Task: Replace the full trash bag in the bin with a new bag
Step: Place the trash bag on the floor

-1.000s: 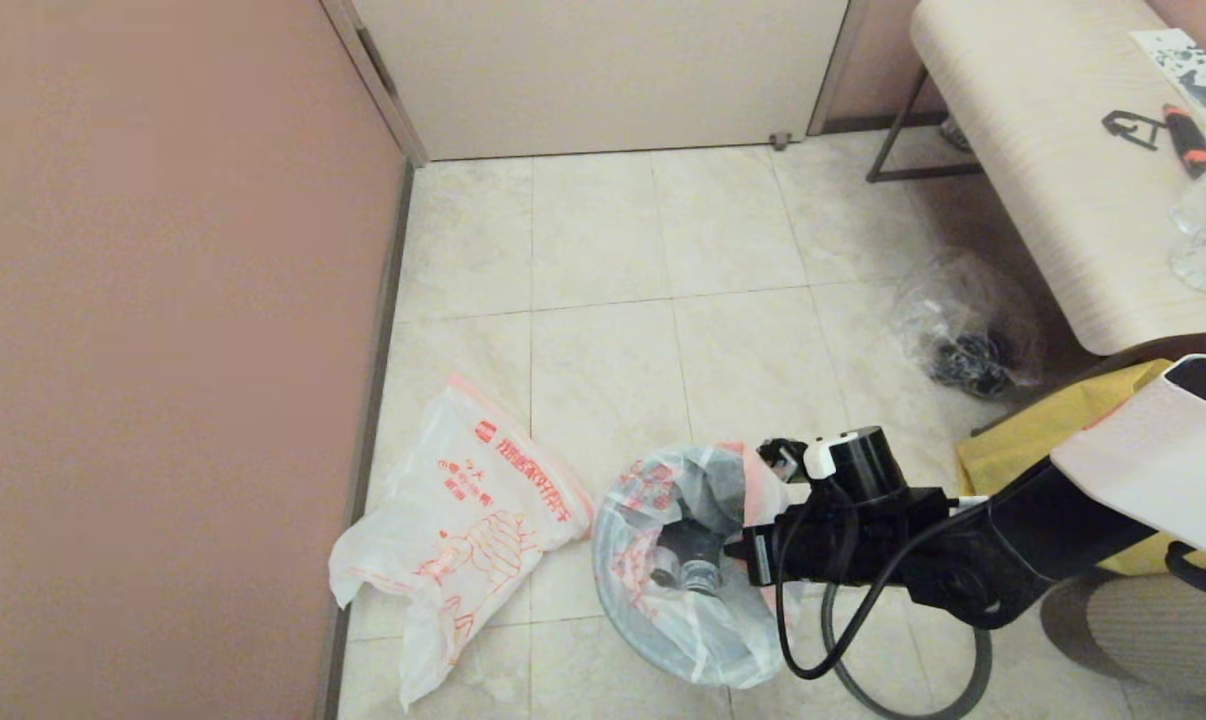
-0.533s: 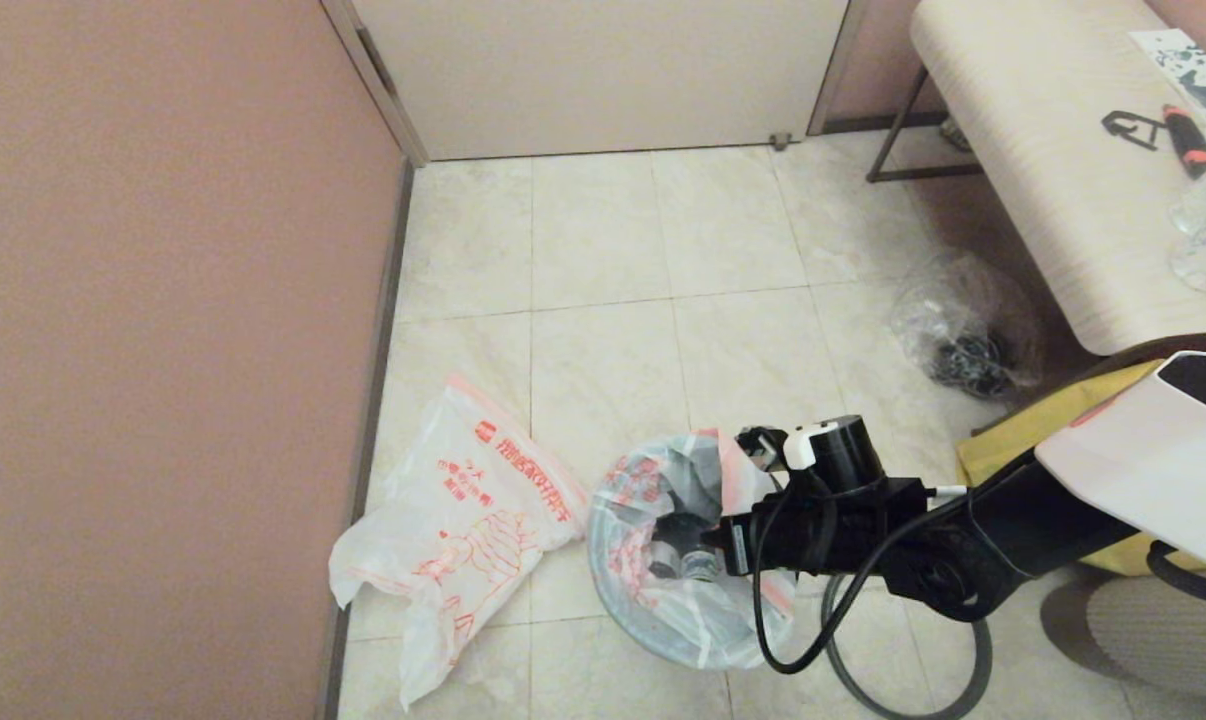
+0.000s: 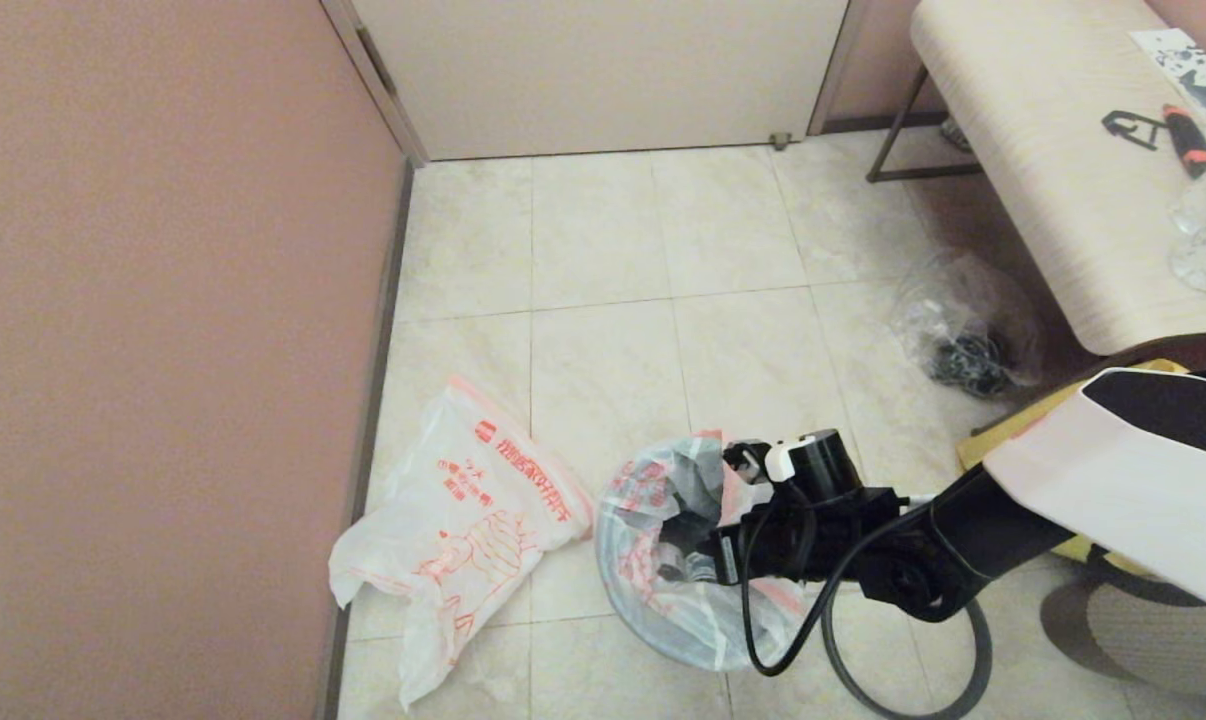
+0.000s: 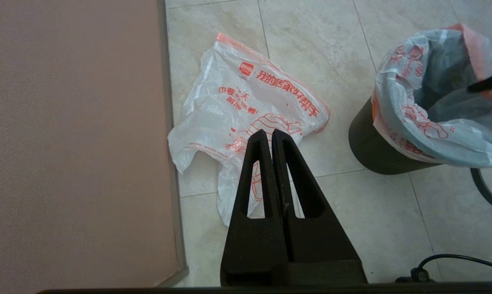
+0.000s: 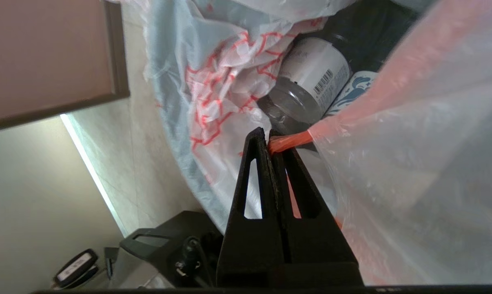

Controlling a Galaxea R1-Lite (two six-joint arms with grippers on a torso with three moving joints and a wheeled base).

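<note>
Orange-red rim of the full trash bag (image 5: 413, 163) is pinched between the closed fingers of the right gripper (image 5: 269, 139) over the bin (image 4: 372, 151), while the new bag (image 3: 463, 520) is spread on the floor tiles (image 3: 603, 260) beside it and the left gripper (image 4: 269, 136) is kept shut, empty, above that bag.

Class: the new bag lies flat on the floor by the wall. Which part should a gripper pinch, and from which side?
Probably pinch the orange-red rim of the new bag at its edge nearest the bin, coming from above. It lies flat and crumpled, and that rim is its opening.
</note>
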